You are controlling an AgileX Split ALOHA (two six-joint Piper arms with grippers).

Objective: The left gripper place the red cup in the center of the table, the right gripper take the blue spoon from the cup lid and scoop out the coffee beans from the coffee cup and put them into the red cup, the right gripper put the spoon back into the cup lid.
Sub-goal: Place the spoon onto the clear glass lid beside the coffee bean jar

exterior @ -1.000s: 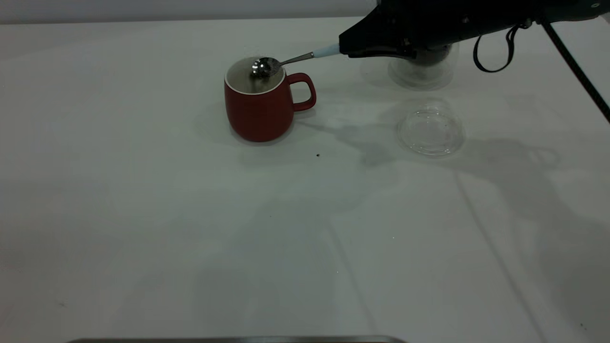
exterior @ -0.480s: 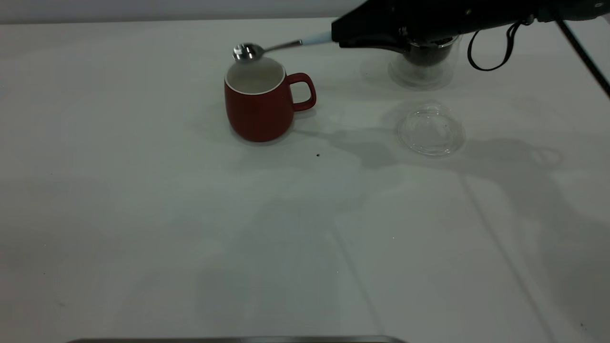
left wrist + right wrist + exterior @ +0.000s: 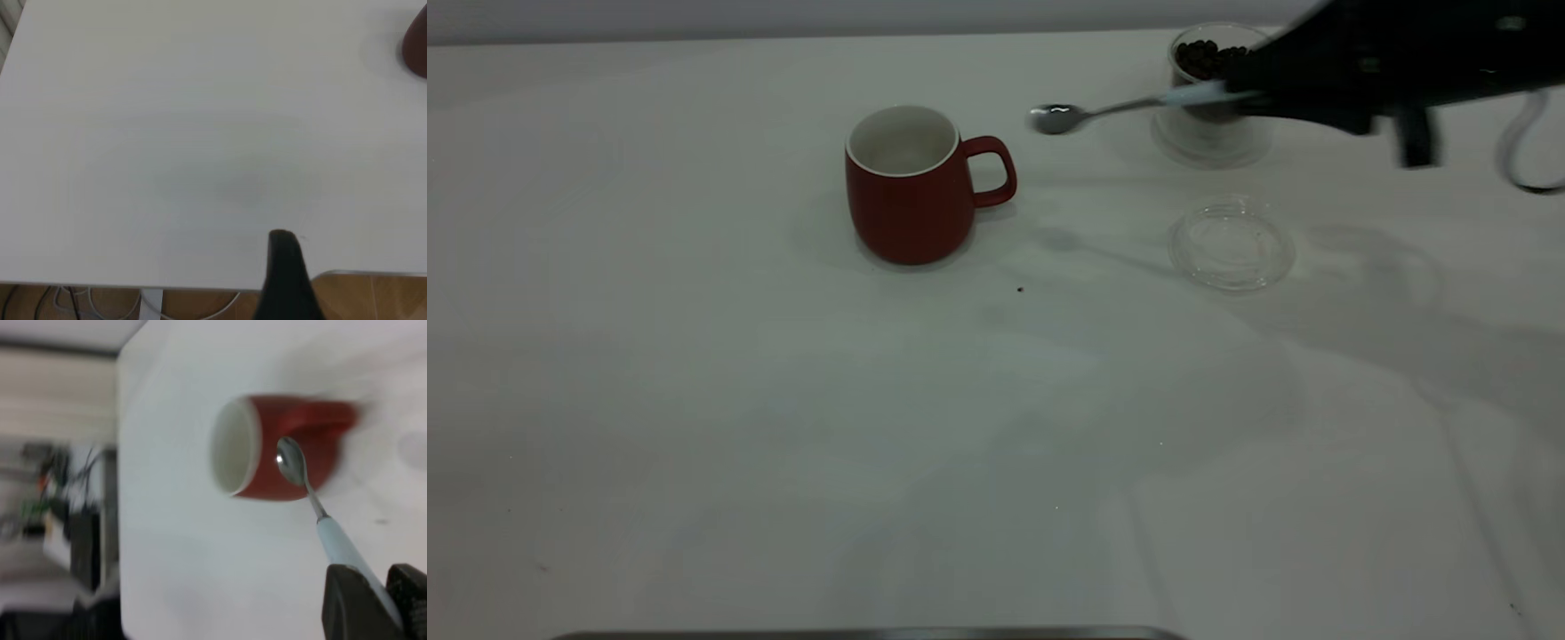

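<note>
The red cup [image 3: 907, 191] stands upright on the white table [image 3: 783, 400], handle toward the right. My right gripper [image 3: 1240, 89] is shut on the pale handle of the blue spoon [image 3: 1129, 107], held level above the table between the red cup and the coffee cup [image 3: 1211, 133]. Coffee beans [image 3: 1202, 55] show in the glass. The cup lid [image 3: 1232, 242] lies flat in front of it. In the right wrist view my right gripper [image 3: 373, 580] pinches the blue spoon [image 3: 337, 543], its shiny bowl showing no beans, near the red cup [image 3: 280, 447]. One black finger [image 3: 285, 267] of the left gripper hangs over the table's edge.
A small dark speck [image 3: 1020, 289] lies on the table in front of the red cup's handle. A grey metal edge [image 3: 871, 634] runs along the near side. Past the table's edge [image 3: 200, 288] the left wrist view shows floor and cables.
The spoon rose out of the red cup, then my right gripper swung it right, to the gap between the red cup and the coffee cup. The beans have come into view.
</note>
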